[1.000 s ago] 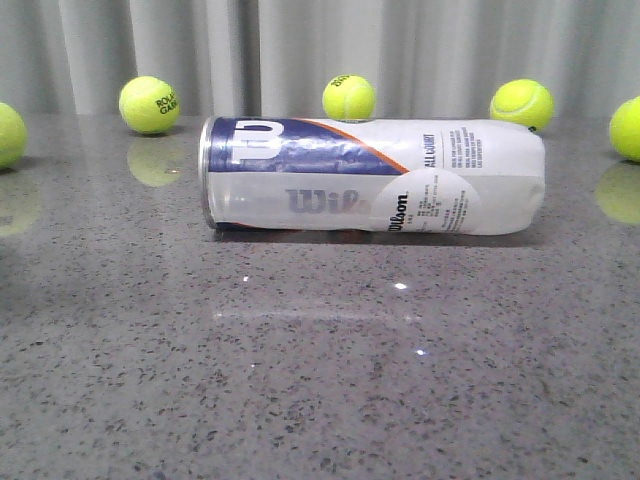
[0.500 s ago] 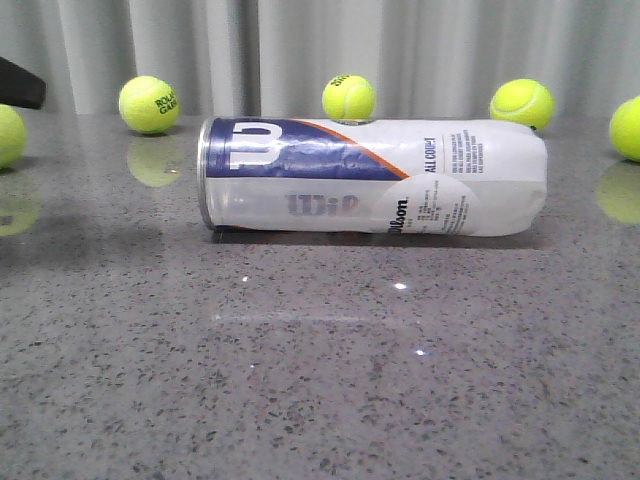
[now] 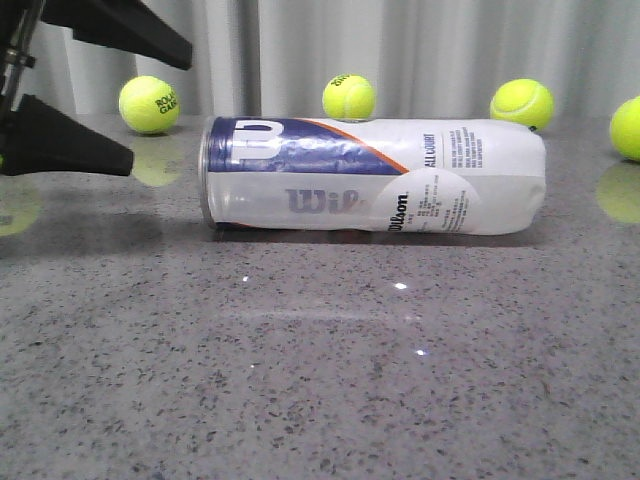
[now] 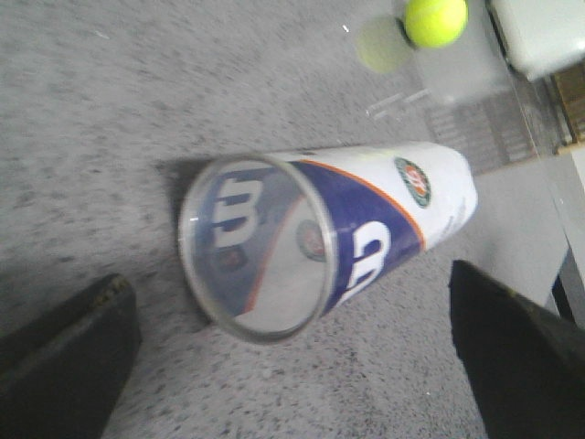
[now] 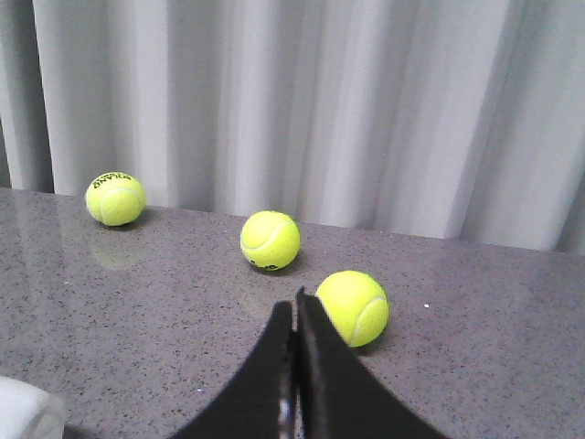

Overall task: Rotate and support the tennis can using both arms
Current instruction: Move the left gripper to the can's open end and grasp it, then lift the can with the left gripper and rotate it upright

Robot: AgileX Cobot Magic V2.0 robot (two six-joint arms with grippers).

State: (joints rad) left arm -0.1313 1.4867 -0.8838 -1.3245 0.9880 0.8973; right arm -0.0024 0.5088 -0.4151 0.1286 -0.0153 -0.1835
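Note:
The tennis can point(image 3: 375, 177) lies on its side on the grey table, silver rim toward the left, white closed end toward the right. My left gripper point(image 3: 160, 108) is open, its two black fingers point(image 3: 70, 148) just left of the rim and apart from the can. In the left wrist view the can point(image 4: 366, 229) shows rim-on, with the open gripper point(image 4: 288, 279) in front of the rim and not touching. My right gripper point(image 5: 294, 306) is shut and empty, and is out of the front view. A white patch point(image 5: 23, 412) shows at the corner of the right wrist view.
Yellow-green tennis balls stand along the back of the table point(image 3: 300, 380): one at the left point(image 3: 149, 104), one behind the can point(image 3: 349, 97), one at the right point(image 3: 521, 104), one at the right edge point(image 3: 628, 128). Three balls point(image 5: 353, 307) lie ahead of the right gripper. A grey curtain hangs behind.
My left gripper has come into the front view from the upper left, open, toward the can's rim end. The can's label rocked slightly and returned.

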